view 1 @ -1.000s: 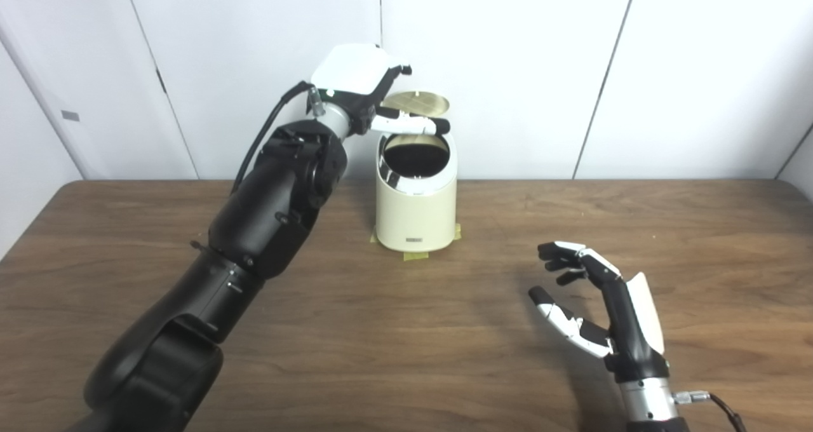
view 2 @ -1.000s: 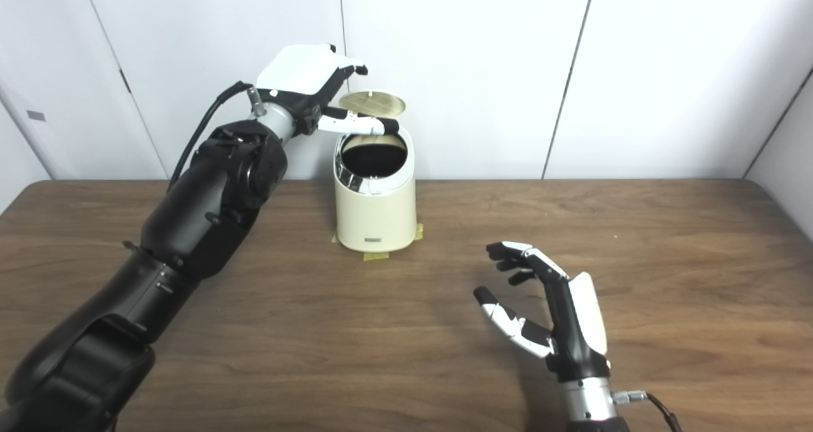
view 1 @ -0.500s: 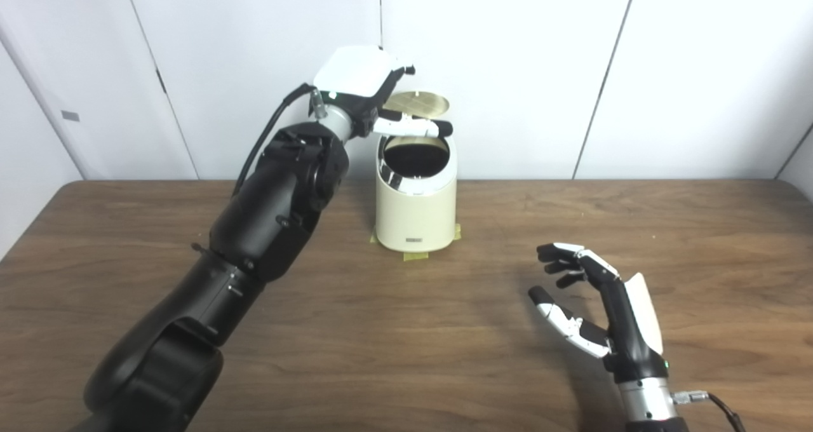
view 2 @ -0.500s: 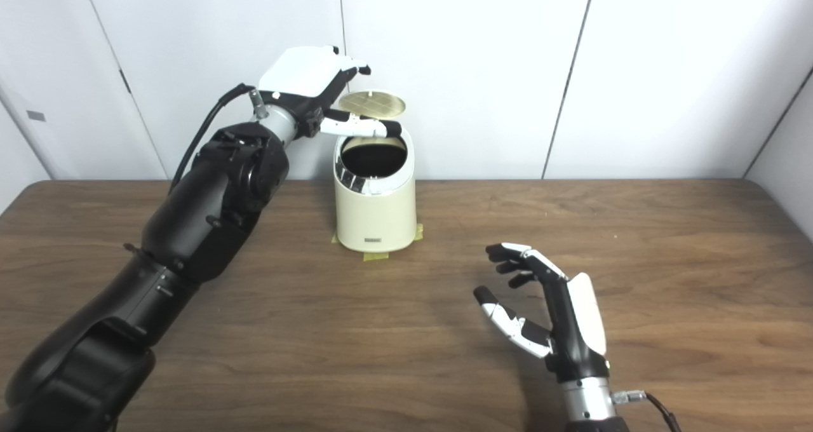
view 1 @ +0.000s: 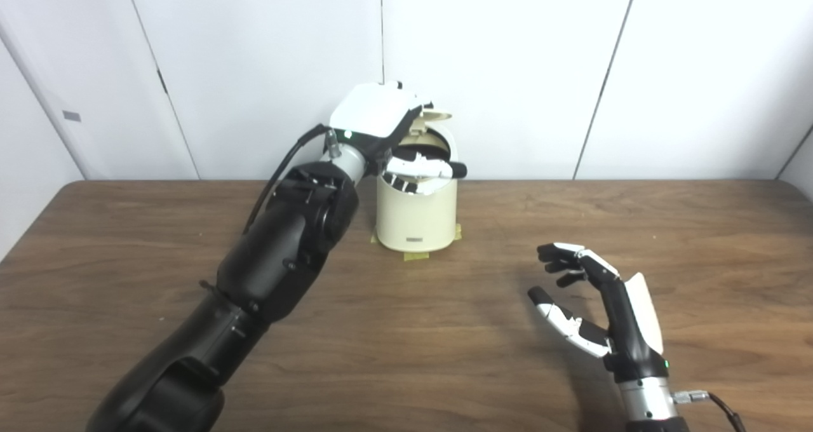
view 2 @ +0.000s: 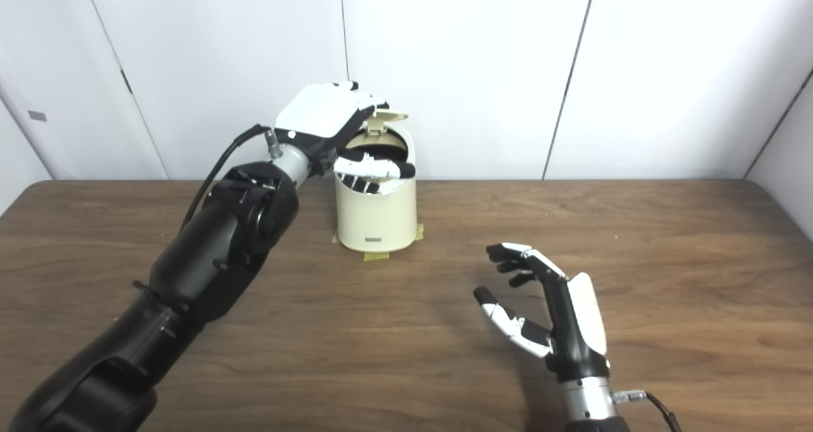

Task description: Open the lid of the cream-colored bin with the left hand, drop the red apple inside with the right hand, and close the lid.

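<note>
Your landmark is the cream-colored bin (view 1: 416, 219); every place below is given from it.

1. Wooden table (view 1: 381, 330): it carries the bin at its far side, close to the white panelled wall (view 1: 508, 70) behind.

2. Left arm (view 1: 273, 260): black, it runs from the bottom edge up to the bin's left side.

3. Cream-colored bin: upright, with yellow tape (view 1: 417, 255) showing under its base at the front and at both sides. A small label sits low on its front face.

4. Left hand (view 2: 336, 133): you have it over the bin's mouth, its white back uppermost, its thumb (view 1: 432, 168) lying across the front rim. The fingers reach to the lid; they are open and do not clasp it.

5. Right hand (view 2: 546, 311): it hovers above the table well in front of the bin and to its right, palm turned toward the bin, fingers apart and curled, holding nothing.

6. Lid (view 1: 432, 115): partly raised at the bin's rear, tilted forward over the dark opening, mostly hidden behind the left hand.

7. Red apple: you will find it in neither view; the bin's inside is too dark and covered to check.
</note>
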